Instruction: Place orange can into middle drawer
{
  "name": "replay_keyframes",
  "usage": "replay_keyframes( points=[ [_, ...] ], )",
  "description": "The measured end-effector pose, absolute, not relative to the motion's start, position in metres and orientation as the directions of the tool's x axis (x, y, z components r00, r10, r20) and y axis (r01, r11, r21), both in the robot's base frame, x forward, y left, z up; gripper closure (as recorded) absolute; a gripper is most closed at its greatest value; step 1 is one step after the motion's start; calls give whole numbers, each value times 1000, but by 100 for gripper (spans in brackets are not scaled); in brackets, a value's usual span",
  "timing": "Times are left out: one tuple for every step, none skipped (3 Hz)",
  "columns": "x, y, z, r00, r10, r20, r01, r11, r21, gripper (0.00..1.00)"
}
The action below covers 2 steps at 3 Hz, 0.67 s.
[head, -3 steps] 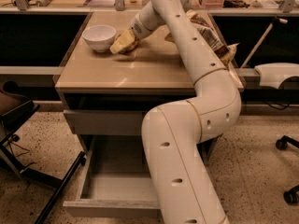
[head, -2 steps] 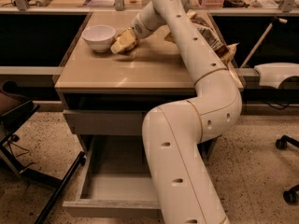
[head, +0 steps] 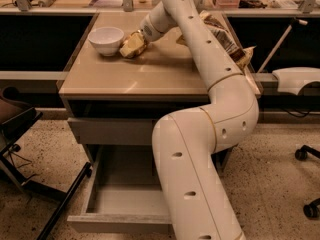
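Observation:
The orange can (head: 131, 45) lies on its side at the back of the tan table top (head: 150, 74), just right of a white bowl (head: 106, 40). My gripper (head: 140, 39) is at the can's right end, touching or closely over it, with the long white arm reaching across the table from the front. The middle drawer (head: 115, 223) is pulled open low under the table. Its smooth grey inside (head: 125, 196) holds nothing that I can see, and my arm hides its right part.
A white, brown and yellow snack bag (head: 227, 41) lies at the table's back right, partly behind the arm. A closed grey drawer front (head: 112, 131) sits above the open drawer. A dark chair (head: 17, 121) stands at the left, and chair wheels (head: 301, 154) at the right.

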<state>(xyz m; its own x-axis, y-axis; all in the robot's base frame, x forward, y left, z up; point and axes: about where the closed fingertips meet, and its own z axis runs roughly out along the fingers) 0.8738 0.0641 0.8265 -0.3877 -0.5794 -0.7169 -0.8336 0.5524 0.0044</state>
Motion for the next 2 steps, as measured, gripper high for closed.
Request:
replay_keyframes(
  points=[
    [870, 67, 835, -377, -583, -720, -840, 543, 0, 65],
    [865, 31, 870, -381, -561, -735, -811, 584, -25, 89]
  ],
)
